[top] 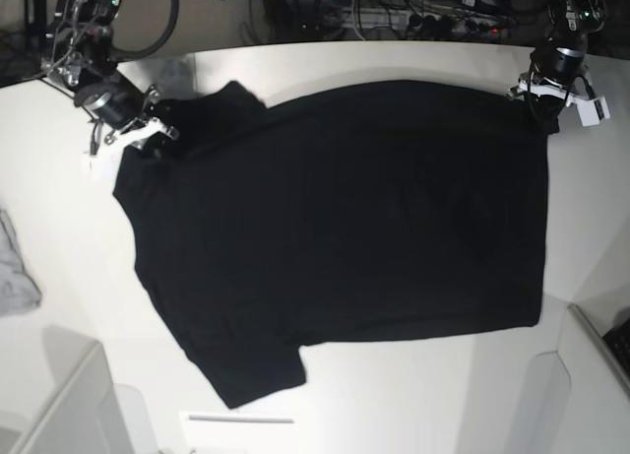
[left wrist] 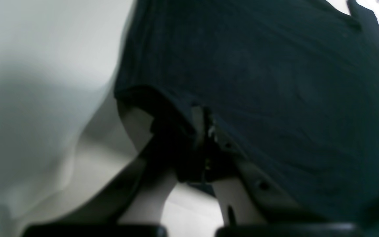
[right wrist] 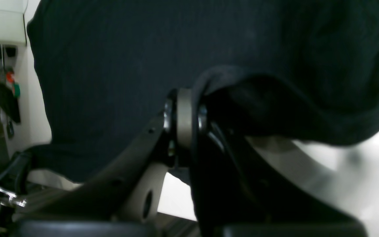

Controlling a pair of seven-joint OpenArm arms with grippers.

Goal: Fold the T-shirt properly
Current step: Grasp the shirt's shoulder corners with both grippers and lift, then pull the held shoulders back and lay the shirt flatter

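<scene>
Both grippers, left gripper (top: 544, 107) upper right and right gripper (top: 148, 134) upper left, are clamped on the floppy black T-shirt (top: 345, 227), so I'd grab corners or seams.

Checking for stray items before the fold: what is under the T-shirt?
The T-shirt lies spread on the white table, which shows all around it. Anything beneath the fabric is hidden. The left gripper and right gripper pinch its far corners.
</scene>
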